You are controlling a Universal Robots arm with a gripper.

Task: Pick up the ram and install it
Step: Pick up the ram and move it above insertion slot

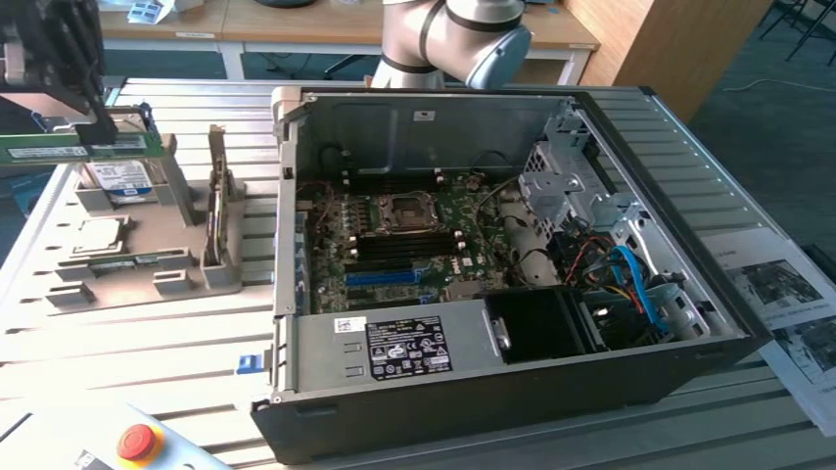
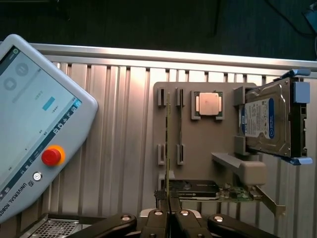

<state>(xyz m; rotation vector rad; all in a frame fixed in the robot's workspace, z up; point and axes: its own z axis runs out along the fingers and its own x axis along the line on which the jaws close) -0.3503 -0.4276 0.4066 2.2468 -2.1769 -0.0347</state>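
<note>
While the ram [image 1: 66,152], a thin, flat green board stick, hangs pinched edge-on between the tool's [image 2: 169,218] black fingers, it sits above the matte grey holder plate [image 2: 203,148] on the ribbed aluminium counter [image 2: 119,124], beside the open black computer case [image 1: 523,411].

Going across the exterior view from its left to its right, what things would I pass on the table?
ram → upright card → open computer case → printed sheets
</note>
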